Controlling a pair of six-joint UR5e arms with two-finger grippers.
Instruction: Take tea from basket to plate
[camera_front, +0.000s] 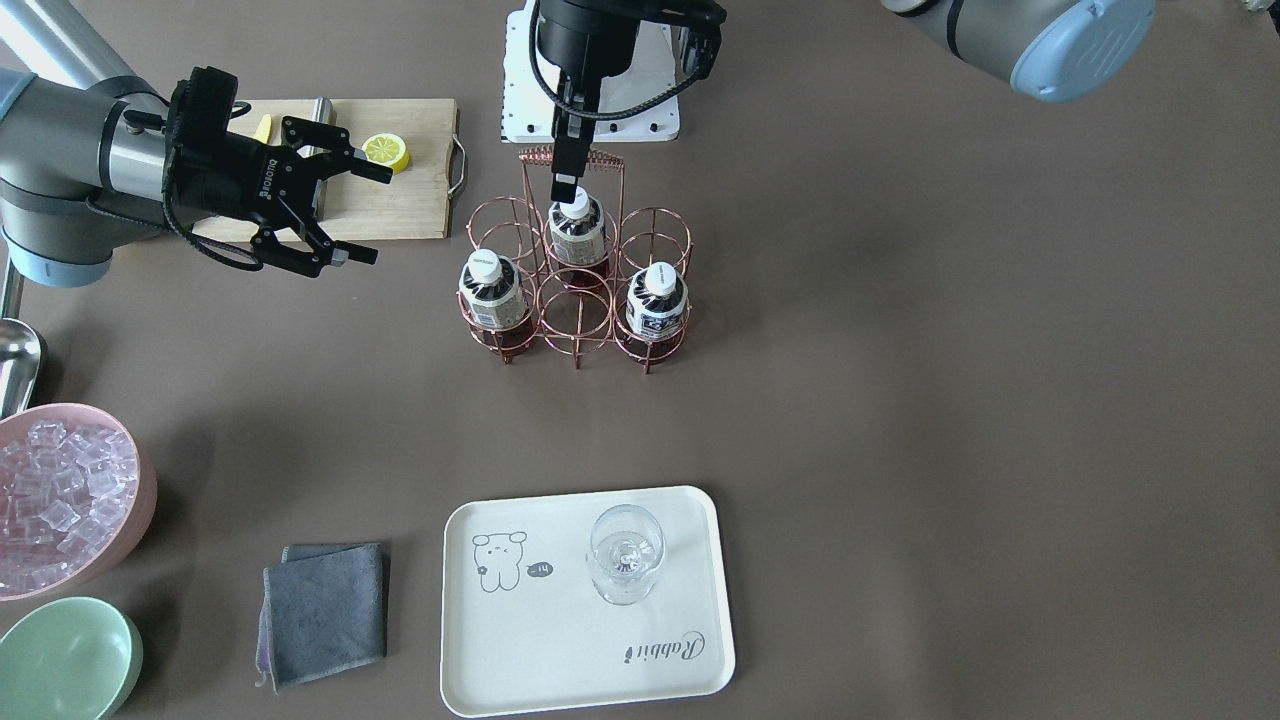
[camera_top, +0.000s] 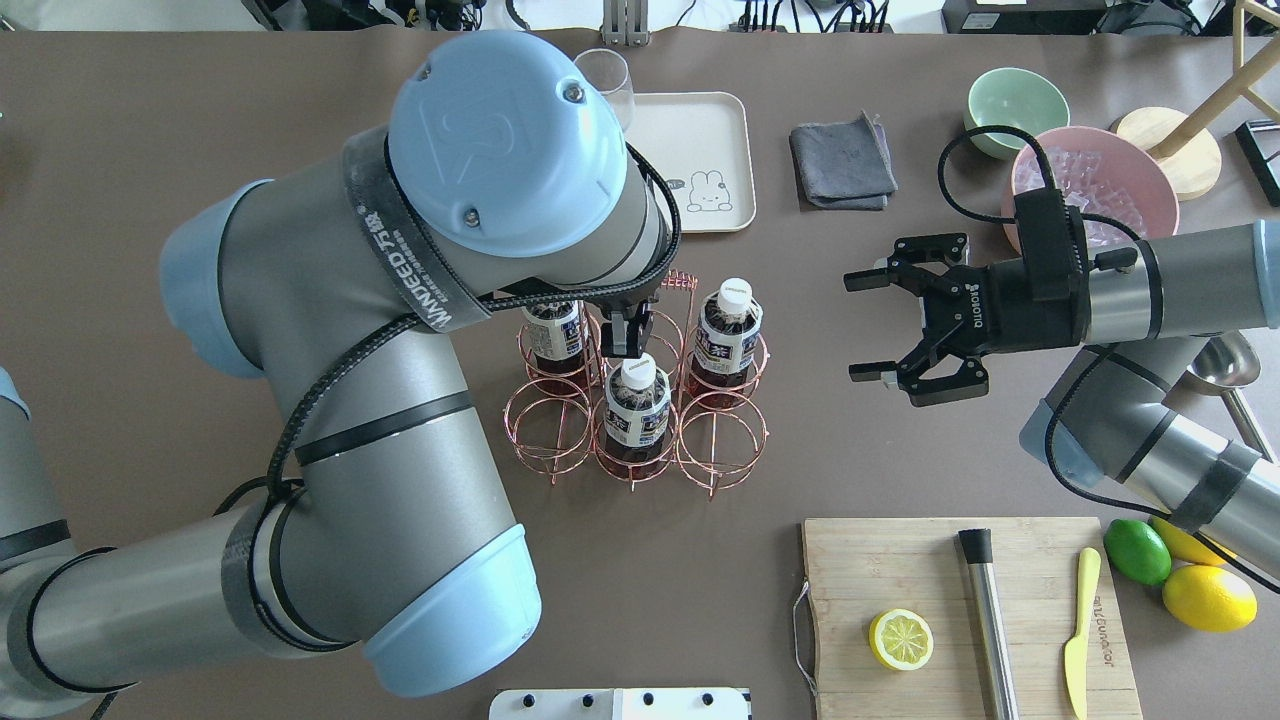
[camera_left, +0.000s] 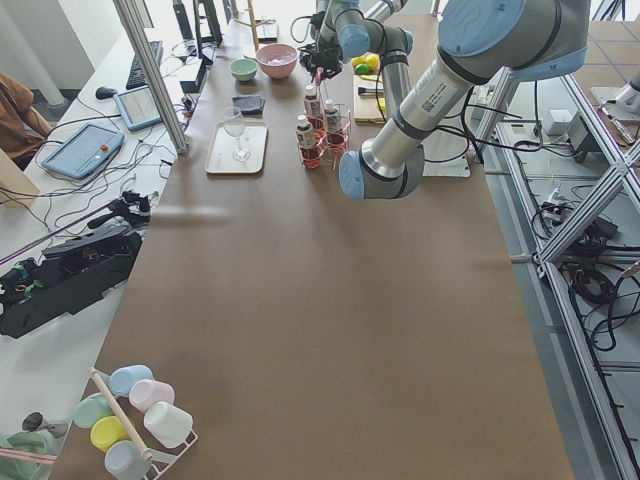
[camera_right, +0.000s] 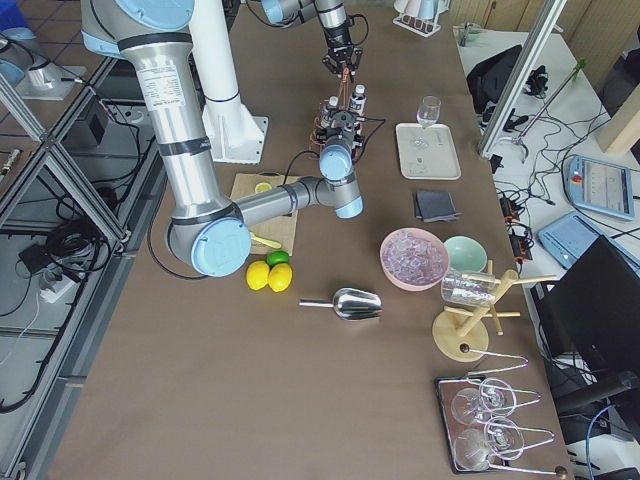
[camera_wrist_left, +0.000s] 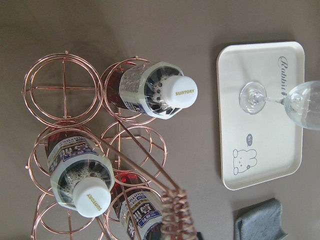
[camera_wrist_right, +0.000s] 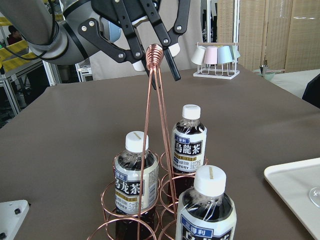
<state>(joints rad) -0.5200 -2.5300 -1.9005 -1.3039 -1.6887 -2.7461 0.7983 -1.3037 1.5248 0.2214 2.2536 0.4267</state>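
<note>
**Figure: Left gripper holding the handle over the tea in the basket**

The tea (camera_front: 577, 232) is standing upright in the basket (camera_wrist_left: 64, 89), in the middle ring of the row nearest the robot, with its white cap on. Two other bottles (camera_front: 492, 292) (camera_front: 656, 303) are sitting in the end rings of the far row. The left gripper (camera_wrist_right: 152, 62) is hanging directly above the tea, level with the top of the basket's handle. Its fingers are closed on either side of the handle's coil, clamping it, and the right wrist view is showing them clear of the cap below.

The right gripper (camera_front: 378, 215) is hovering over the table on the robot's right of the basket, beside the board (camera_front: 400, 210), where a lemon half (camera_front: 386, 152) is lying. Its fingers are standing wide apart, pointing toward the basket and holding nothing.

The plate (camera_front: 560, 650) is lying on the side of the table away from the robot, well apart from the basket. A glass (camera_front: 625, 552) is standing on it, and a grey cloth (camera_front: 325, 610) is lying just beside it.
</note>
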